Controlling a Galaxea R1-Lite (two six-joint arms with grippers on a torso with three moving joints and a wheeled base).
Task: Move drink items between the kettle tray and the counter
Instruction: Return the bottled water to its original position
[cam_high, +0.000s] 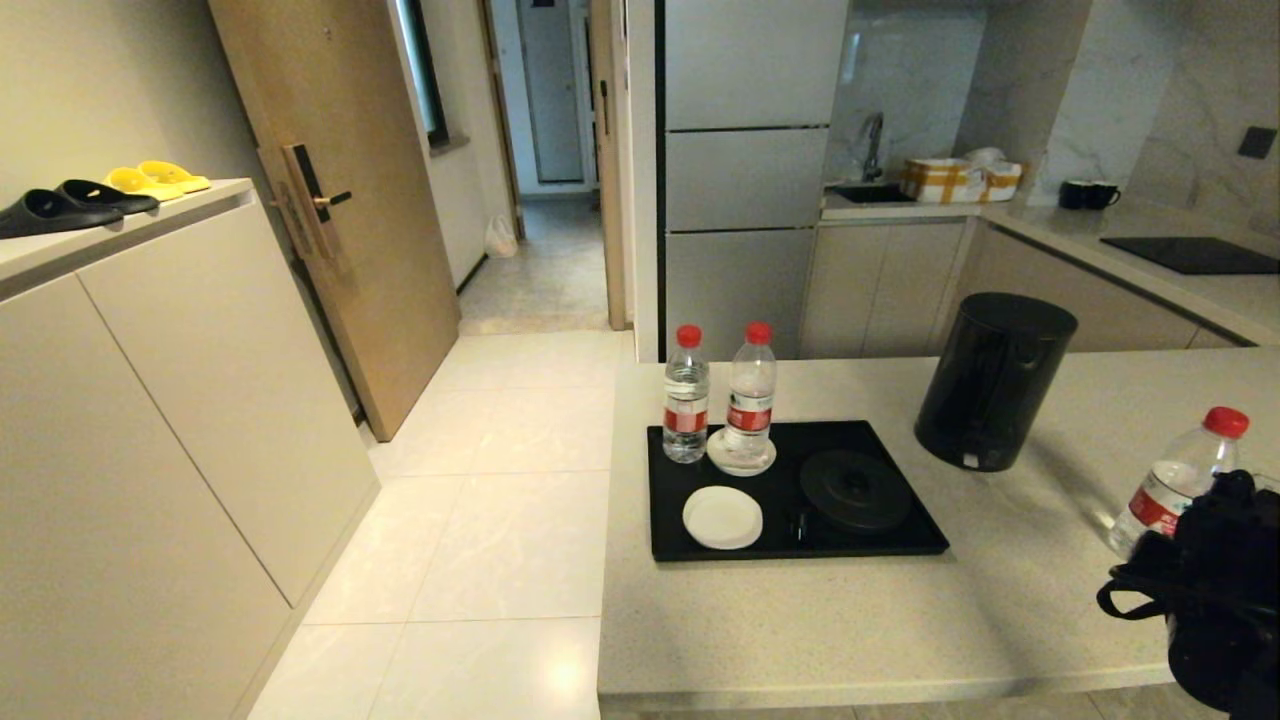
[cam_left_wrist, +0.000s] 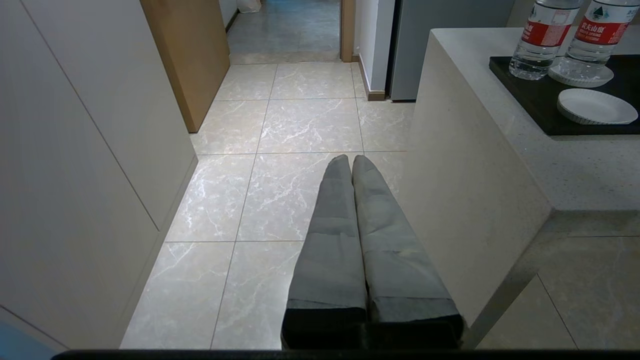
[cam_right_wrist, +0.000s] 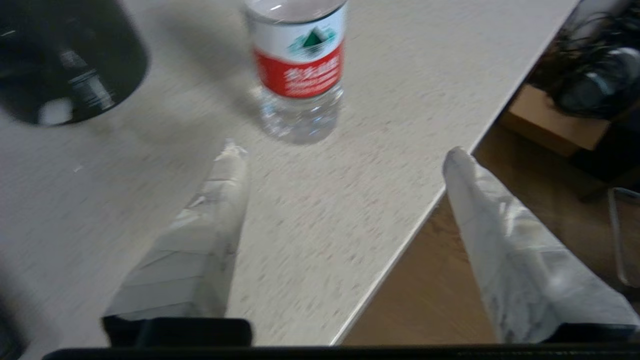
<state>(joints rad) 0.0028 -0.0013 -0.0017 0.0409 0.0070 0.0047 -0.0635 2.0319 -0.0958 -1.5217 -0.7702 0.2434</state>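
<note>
The black kettle stands on the counter, just right of the kettle tray, whose round base is bare. Two red-capped bottles stand at the tray's far left: one on the tray itself, the other on a saucer. A third bottle stands on the counter at the far right. My right gripper is open just short of this bottle, above the counter's edge. My left gripper hangs shut and empty over the floor, beside the counter's left end.
An empty white saucer lies at the tray's near left. A cream cabinet with slippers runs along the left, across tiled floor. Behind are the hob and mugs. A cardboard box sits below the counter's right edge.
</note>
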